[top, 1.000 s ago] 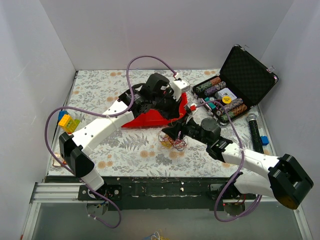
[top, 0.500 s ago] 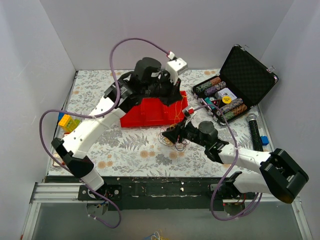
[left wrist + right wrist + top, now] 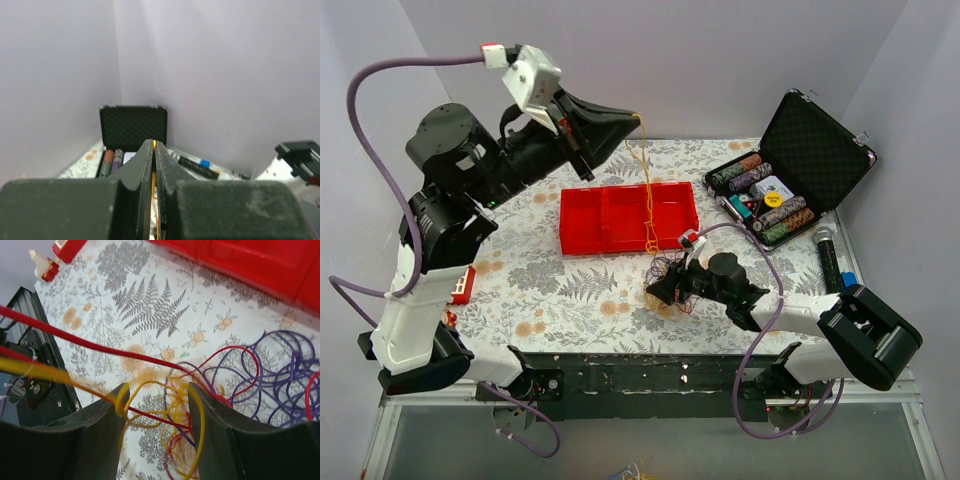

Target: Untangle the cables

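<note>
Clenched on the yellow wire (image 3: 647, 185), the left gripper (image 3: 632, 118) has swung up high, drawing that strand out of the cables (image 3: 672, 275) that the released right gripper (image 3: 658, 293) straddles.

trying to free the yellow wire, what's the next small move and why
Probably close the right gripper on the bundle to pin it. The left gripper pinches the yellow cable high but slack, while the right jaws stand open around the loops; unanchored, the tangle may just lift.
</note>
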Robot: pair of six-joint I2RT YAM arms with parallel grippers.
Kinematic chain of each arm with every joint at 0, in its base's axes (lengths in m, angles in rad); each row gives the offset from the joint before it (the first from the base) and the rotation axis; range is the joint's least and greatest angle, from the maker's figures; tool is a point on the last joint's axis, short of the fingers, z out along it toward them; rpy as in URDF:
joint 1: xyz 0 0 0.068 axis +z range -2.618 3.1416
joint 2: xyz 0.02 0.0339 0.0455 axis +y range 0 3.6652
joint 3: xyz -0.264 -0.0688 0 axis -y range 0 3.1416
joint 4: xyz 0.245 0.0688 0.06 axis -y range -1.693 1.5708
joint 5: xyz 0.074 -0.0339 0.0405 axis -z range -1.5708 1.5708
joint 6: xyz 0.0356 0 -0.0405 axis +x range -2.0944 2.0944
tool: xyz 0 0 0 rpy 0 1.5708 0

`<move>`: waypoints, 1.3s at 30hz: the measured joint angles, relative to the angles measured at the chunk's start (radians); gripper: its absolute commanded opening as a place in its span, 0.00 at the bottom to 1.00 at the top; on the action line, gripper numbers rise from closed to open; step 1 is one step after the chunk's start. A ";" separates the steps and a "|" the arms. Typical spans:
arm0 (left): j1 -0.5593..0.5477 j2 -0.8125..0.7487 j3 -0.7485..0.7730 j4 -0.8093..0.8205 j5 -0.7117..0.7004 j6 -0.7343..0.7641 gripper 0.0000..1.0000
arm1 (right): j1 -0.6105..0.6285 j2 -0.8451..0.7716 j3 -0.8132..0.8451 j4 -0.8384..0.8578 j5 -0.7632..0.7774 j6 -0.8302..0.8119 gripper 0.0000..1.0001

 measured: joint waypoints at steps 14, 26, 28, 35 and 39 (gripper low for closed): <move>0.000 0.004 0.032 0.378 -0.348 0.144 0.00 | 0.048 0.008 -0.077 -0.116 0.032 0.006 0.62; 0.000 -0.087 -0.060 0.525 -0.408 0.226 0.04 | 0.057 -0.171 -0.063 -0.298 0.080 -0.024 0.62; 0.000 -0.087 -0.074 0.525 -0.406 0.228 0.03 | 0.058 -0.224 -0.027 -0.338 0.090 -0.044 0.62; 0.000 -0.095 -0.209 0.567 -0.459 0.280 0.00 | 0.058 -0.353 0.090 -0.410 0.114 -0.103 0.58; 0.000 -0.111 -0.350 0.618 -0.549 0.328 0.00 | 0.058 -0.370 0.090 -0.440 0.113 -0.111 0.55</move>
